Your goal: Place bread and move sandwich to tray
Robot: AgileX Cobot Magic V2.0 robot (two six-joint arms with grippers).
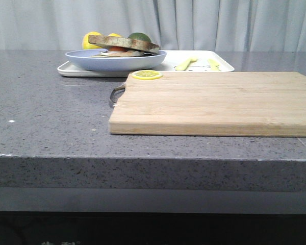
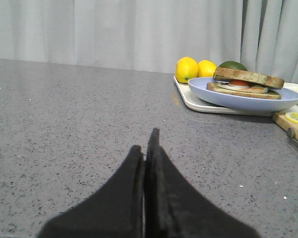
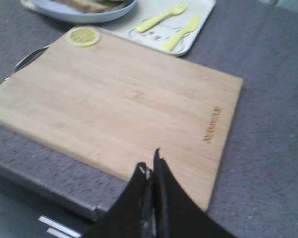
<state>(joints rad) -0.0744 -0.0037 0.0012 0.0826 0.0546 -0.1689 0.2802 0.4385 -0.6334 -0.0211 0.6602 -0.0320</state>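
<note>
— What does the right gripper show?
— Its black fingers are pressed together, empty, over the near edge of the cutting board.
— And on the board?
— A lemon slice at its ten o'clock corner. Beyond, the white tray carries a yellow fork and knife, with the blue plate beside them.

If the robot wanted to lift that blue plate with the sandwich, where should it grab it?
Probably the blue plate by its thin rim on the left arm's side, which faces open counter. The sandwich sits mid-plate, leaving that rim bare for the left gripper.
</note>
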